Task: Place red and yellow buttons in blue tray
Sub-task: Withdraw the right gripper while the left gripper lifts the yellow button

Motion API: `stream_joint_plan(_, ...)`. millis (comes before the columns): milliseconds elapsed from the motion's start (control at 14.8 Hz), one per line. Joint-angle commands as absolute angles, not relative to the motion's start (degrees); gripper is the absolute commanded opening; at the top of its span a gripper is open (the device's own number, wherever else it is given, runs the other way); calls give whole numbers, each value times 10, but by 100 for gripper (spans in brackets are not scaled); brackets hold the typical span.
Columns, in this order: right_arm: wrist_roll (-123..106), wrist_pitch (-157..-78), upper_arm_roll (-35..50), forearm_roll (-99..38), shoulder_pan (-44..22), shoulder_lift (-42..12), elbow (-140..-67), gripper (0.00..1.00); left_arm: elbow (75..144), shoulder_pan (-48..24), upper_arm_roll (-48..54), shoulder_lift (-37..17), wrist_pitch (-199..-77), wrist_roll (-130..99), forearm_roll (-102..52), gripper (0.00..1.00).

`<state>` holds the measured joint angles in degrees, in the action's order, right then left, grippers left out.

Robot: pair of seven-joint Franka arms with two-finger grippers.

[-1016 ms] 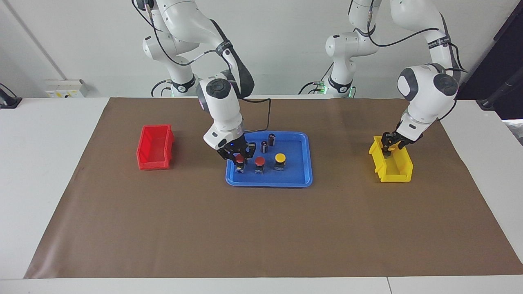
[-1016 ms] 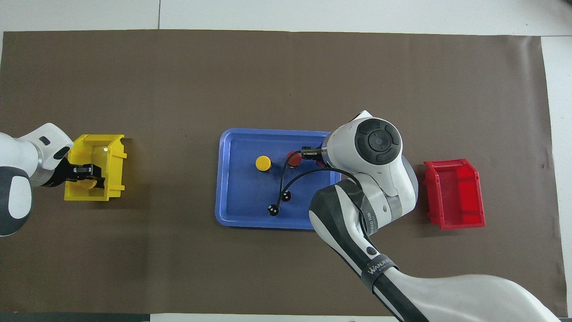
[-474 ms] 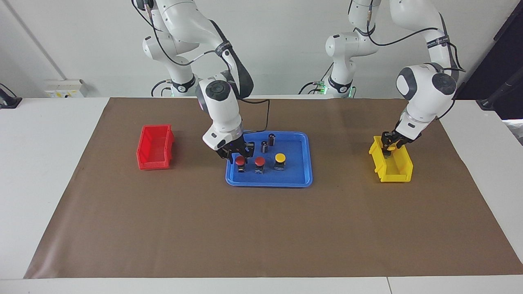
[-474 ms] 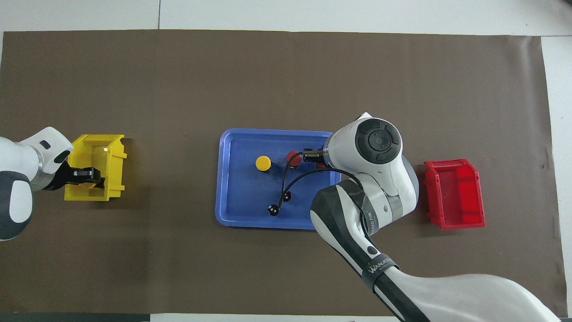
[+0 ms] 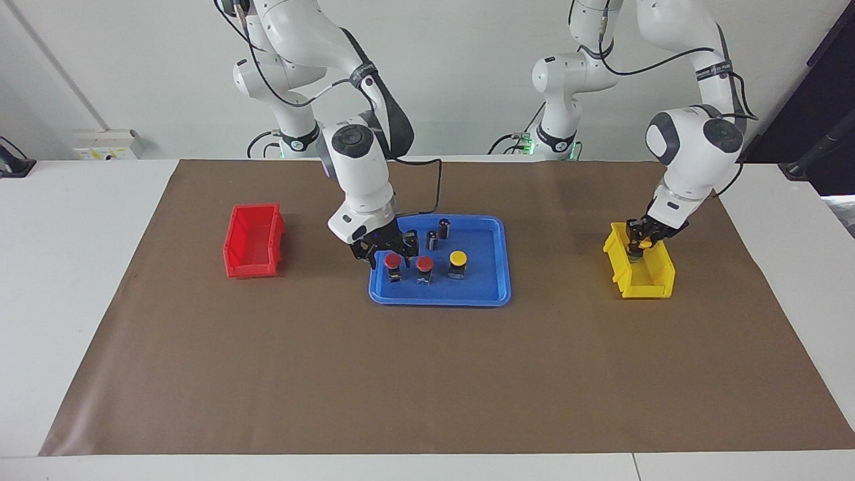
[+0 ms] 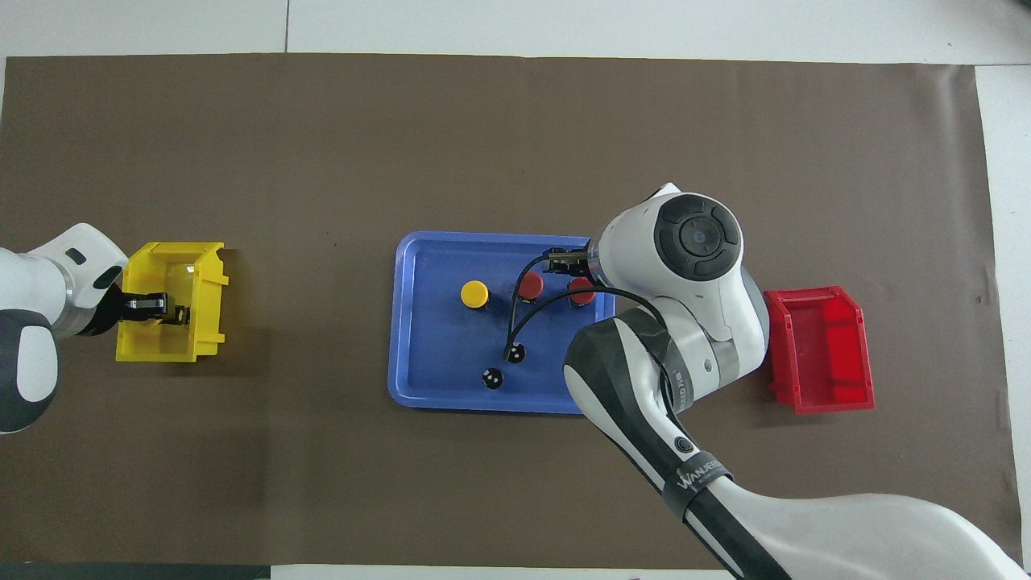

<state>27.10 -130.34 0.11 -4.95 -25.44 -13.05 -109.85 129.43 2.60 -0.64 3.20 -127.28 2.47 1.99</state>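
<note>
The blue tray lies mid-table and holds two red buttons and one yellow button. In the overhead view the tray shows the yellow button and the red ones. My right gripper is open, just above the red button at the tray's right-arm end, not holding it. My left gripper reaches into the yellow bin, shut on a second yellow button.
Two small dark cylinders stand in the tray, nearer to the robots than the buttons. A red bin stands toward the right arm's end. A brown mat covers the table.
My right gripper has risen off the red button and left it standing in the tray. My left gripper has closed inside the yellow bin.
</note>
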Motion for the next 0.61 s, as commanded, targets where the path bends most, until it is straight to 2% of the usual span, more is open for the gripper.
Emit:
stream_joint_plan(0,275,-1195,4,-26,-222,-118,-1030,100,1170,15,3,40,-1124,-9,29,9)
stream_joint_plan(135,276,-1089,3,-12,-205,-114,-964,100,1130,-47,5,34,-1089,-100,28,9)
stream_joint_plan(271,274,-996,3,7,-180,-111,-894,100,1129,-121,6,27,-1113,-207,24,5)
stream_joint_plan(542,255,-950,4,6,-121,-74,-873,100,1123,-263,5,-38,-1186,-363,-4,2)
